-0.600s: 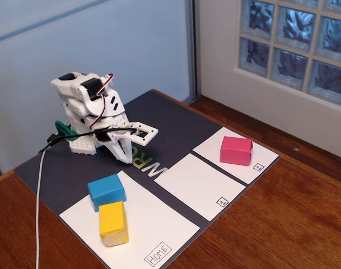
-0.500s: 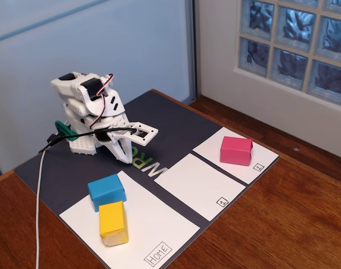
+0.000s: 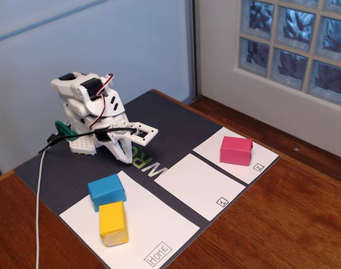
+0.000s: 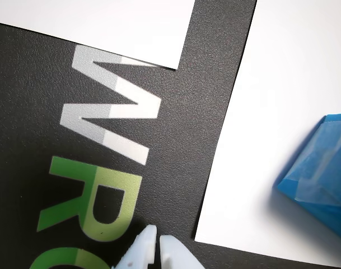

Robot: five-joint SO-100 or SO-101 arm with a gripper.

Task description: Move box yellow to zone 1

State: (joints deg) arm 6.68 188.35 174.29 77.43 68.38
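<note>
The arm (image 3: 89, 115) sits folded at the far left of the dark mat (image 3: 176, 120), its hand (image 3: 124, 158) pointing down at the mat's printed letters. In the wrist view the hand's (image 4: 157, 242) two white tips meet with no gap, so it is closed and holds nothing. This looks like a rest pose: the task seems not yet begun.

The yellow box (image 3: 113, 223) lies on the Home panel (image 3: 153, 224) at the near left, flat on one broad face. Its far end touches, or nearly touches, the blue box (image 3: 106, 191) just beyond it. The long axis runs near to far in the fixed view, tilted slightly, so a short end faces the arm. The wrist view shows only a corner of the blue box (image 4: 321, 174), not the yellow one.

Zone 1 (image 3: 198, 185) is the middle white panel, bare, to the right of Home. The pink box (image 3: 236, 150) rests on the far right panel.

A grasp across the yellow box's narrow width would probably suit, given the blue box crowding its far end.
</note>
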